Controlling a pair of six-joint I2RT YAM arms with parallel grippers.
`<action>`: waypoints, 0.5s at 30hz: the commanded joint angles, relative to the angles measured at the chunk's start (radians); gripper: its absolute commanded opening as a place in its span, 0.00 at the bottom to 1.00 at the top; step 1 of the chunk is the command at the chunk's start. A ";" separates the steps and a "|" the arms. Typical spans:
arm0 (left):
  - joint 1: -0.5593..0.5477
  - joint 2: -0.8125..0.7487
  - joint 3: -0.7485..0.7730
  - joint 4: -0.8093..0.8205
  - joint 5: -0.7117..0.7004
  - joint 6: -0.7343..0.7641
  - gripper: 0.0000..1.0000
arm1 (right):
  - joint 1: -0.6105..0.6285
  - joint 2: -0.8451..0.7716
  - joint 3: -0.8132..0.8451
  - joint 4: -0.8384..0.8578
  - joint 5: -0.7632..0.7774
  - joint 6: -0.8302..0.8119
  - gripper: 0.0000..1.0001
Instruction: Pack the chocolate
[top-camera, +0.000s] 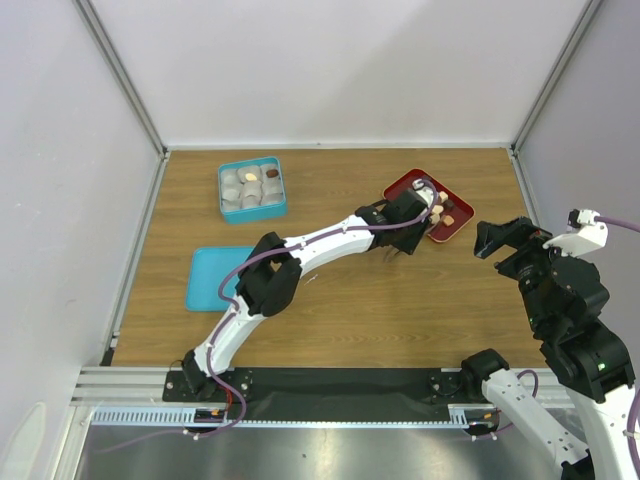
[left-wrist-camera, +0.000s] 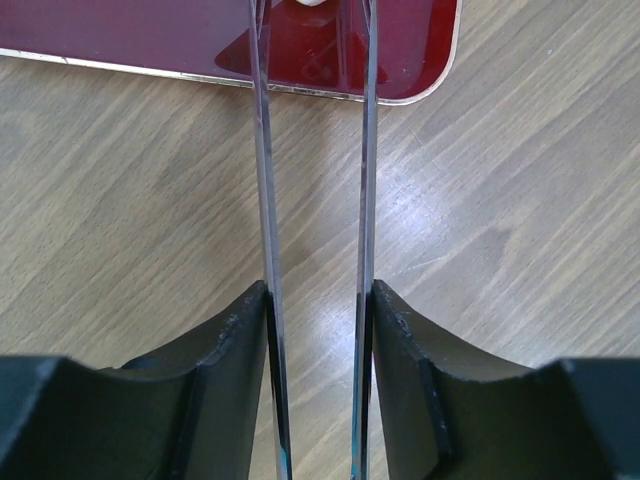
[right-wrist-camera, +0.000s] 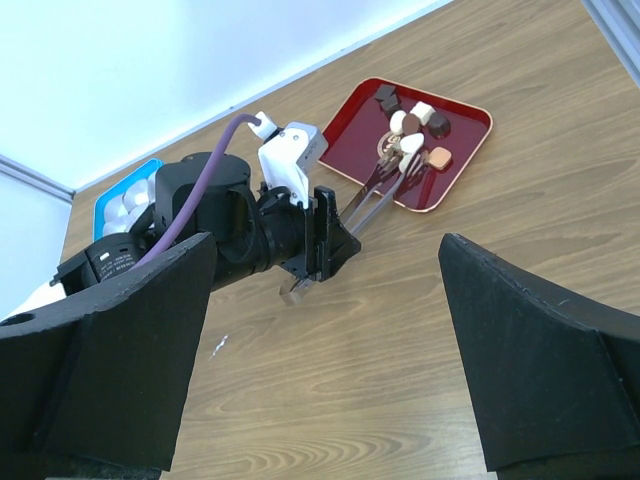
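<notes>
The top view hangs above and behind both arm bases, looking steeply down on the whole counter (top-camera: 400, 320) from well back, so both sets of jaws appear small. The left wrist view sits just behind the left jaws and looks along them, very close to the wood. There the tongs (left-wrist-camera: 268, 200) run forward between the jaws to the near rim of the red tray (left-wrist-camera: 150, 30) just ahead. The right wrist view looks out between the wide right jaws (dark and blurred at either side) from farther off, slanting down at the left arm (right-wrist-camera: 230, 225). All three share the tray and tongs beyond the left jaws.
</notes>
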 joint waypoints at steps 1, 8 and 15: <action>0.006 0.002 0.051 0.017 0.019 -0.006 0.47 | -0.001 -0.006 0.018 0.002 0.027 -0.014 0.99; 0.006 -0.070 0.016 0.021 0.002 0.006 0.40 | -0.001 -0.003 0.015 0.006 0.024 -0.005 1.00; 0.006 -0.163 -0.016 0.021 -0.012 0.012 0.38 | -0.001 0.003 0.006 0.015 0.008 0.006 0.99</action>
